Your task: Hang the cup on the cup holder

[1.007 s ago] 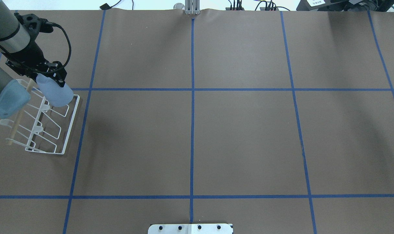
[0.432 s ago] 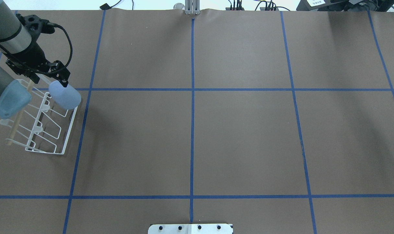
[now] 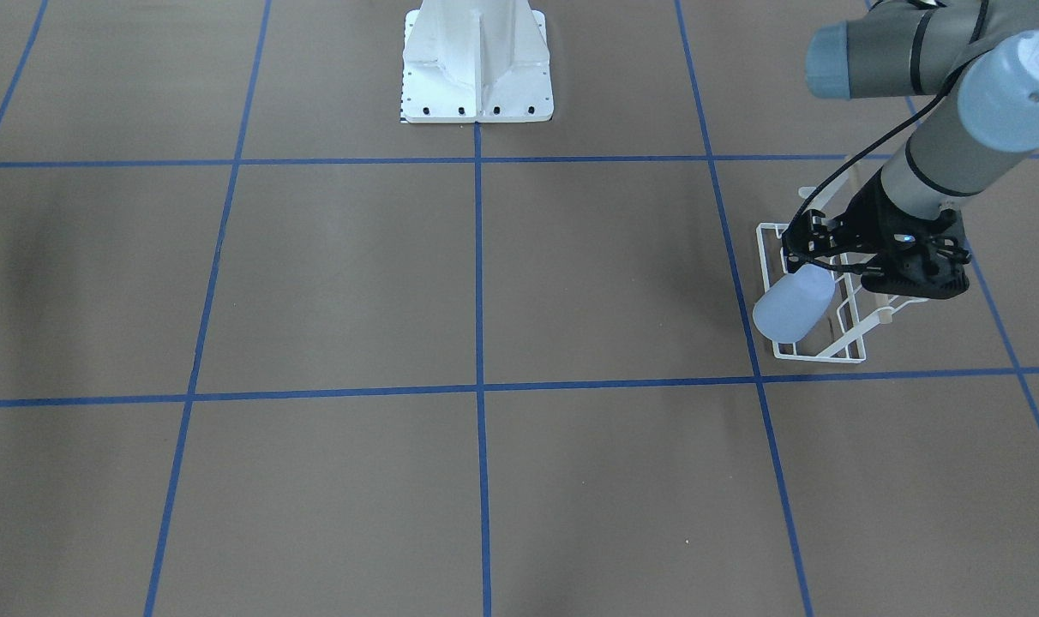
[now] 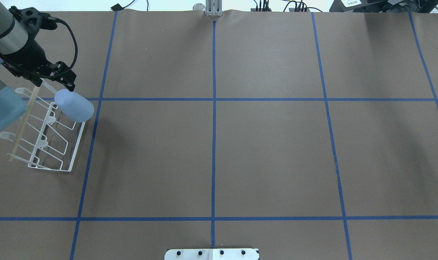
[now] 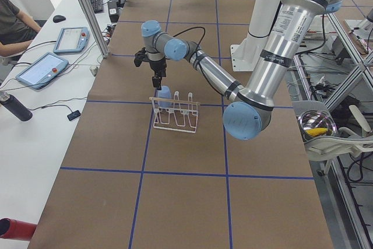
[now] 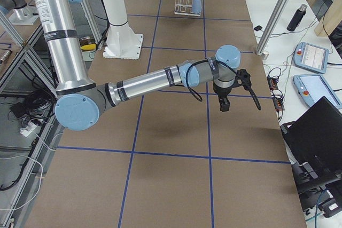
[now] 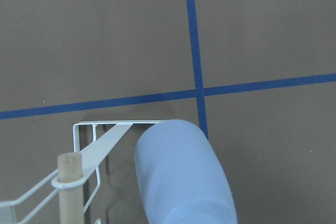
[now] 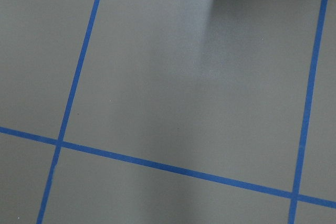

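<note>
The pale blue cup (image 4: 74,105) hangs tilted on a far-end prong of the white wire cup holder (image 4: 71,159), mouth toward the rack. It also shows in the front view (image 3: 792,302) and fills the bottom of the left wrist view (image 7: 181,174). My left gripper (image 4: 65,81) is open and empty, just behind and above the cup, apart from it. The rack's wooden rod (image 4: 22,126) runs along its top. My right gripper (image 6: 223,105) hangs over bare table far to the right, open.
The rack stands at the table's far left, by a blue tape crossing (image 7: 199,92). The robot's white base plate (image 3: 477,68) is at the middle of the table's near edge. Tablets (image 5: 44,68) and a dark bottle (image 5: 14,106) lie on the operators' side desk.
The left gripper let go of the cup and drew back and up. The cup tipped from held above the rack to resting on the prong. A little of the right gripper shifted at the view's edge.
</note>
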